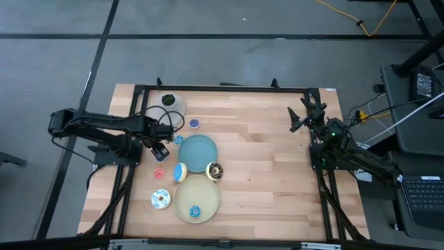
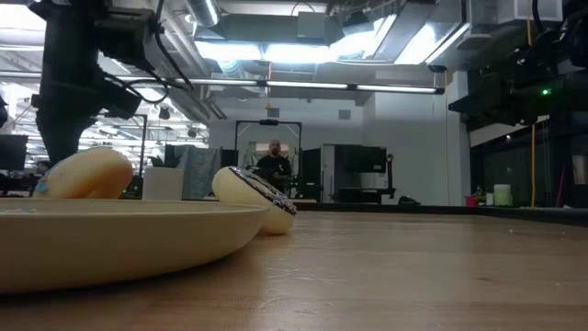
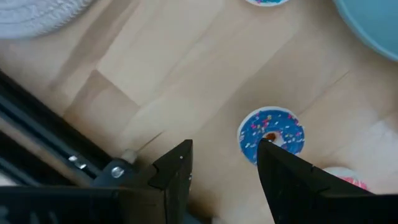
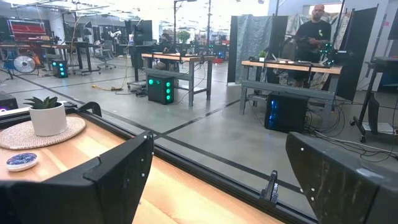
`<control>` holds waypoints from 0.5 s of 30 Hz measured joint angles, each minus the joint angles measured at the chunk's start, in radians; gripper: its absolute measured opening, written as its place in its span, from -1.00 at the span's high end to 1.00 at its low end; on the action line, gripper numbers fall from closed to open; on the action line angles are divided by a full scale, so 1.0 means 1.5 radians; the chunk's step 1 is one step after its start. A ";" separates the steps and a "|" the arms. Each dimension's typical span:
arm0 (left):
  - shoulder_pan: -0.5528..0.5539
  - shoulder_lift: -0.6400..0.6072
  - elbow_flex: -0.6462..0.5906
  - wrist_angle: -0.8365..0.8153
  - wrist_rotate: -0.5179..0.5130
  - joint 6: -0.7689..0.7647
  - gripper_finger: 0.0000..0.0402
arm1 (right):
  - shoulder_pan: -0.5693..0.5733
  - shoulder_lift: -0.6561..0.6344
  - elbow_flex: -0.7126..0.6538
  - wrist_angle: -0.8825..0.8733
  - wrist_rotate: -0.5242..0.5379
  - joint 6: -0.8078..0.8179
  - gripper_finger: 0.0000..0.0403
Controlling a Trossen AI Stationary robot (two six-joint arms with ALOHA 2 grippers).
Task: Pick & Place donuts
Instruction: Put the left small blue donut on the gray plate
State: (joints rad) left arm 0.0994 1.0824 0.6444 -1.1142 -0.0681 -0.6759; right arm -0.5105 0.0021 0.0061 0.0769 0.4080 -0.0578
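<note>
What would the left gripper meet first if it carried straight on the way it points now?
Probably bare table: the open left gripper points down at wood, with the blue donut just beside one finger. Depth is unclear.

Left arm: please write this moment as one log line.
left gripper: open, holds nothing | above: table, beside blue donut | right gripper: open, waiting at table edge

Pale planked wood table [image 1: 263,173] with a smooth matt finish; beside it, donuts [image 3: 271,133] look glossy, sprinkle-dotted plastic.
</note>
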 joint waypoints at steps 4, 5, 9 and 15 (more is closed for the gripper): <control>-0.014 0.000 -0.019 0.021 -0.001 -0.017 0.15 | 0.000 0.000 0.000 0.000 0.000 0.000 -0.81; -0.017 0.000 -0.024 0.026 -0.001 -0.019 0.15 | 0.000 0.000 0.000 0.000 0.000 0.000 -0.81; -0.033 0.002 -0.035 0.037 -0.007 -0.035 0.15 | 0.000 0.000 0.000 0.000 0.000 0.000 -0.81; -0.055 0.028 -0.035 0.048 -0.017 -0.042 0.15 | 0.000 0.000 0.000 0.000 0.000 0.000 -0.81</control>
State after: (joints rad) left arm 0.0169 1.1247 0.5926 -1.0425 -0.0940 -0.7387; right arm -0.5102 0.0021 0.0059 0.0769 0.4080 -0.0578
